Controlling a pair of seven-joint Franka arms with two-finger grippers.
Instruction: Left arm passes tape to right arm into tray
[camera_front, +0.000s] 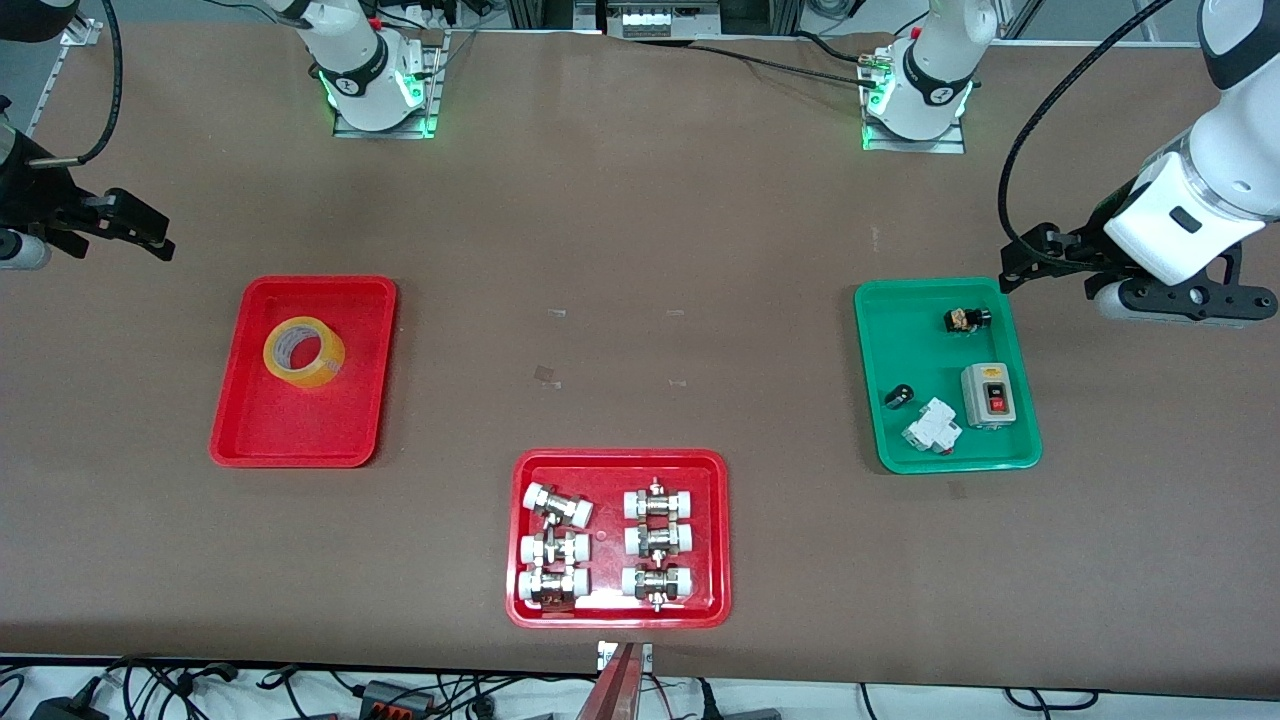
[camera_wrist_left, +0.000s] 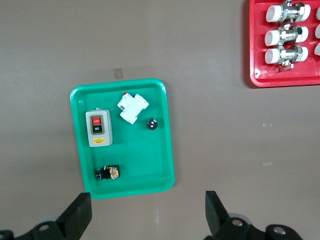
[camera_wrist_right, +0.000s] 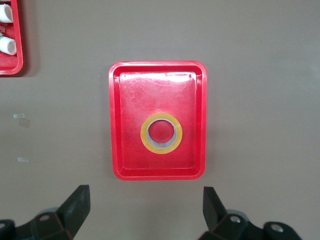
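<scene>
The yellow tape roll lies flat in the plain red tray, in the half toward the robots' bases. In the right wrist view the tape sits inside the tray. My right gripper hangs open and empty in the air over bare table just off that tray, toward the right arm's end; its open jaws show in the right wrist view. My left gripper hangs open and empty over bare table just off the green tray; its jaws show in the left wrist view.
A green tray with a switch box and small electrical parts lies toward the left arm's end and shows in the left wrist view. A wider red tray with several white-capped metal fittings lies nearest the front camera.
</scene>
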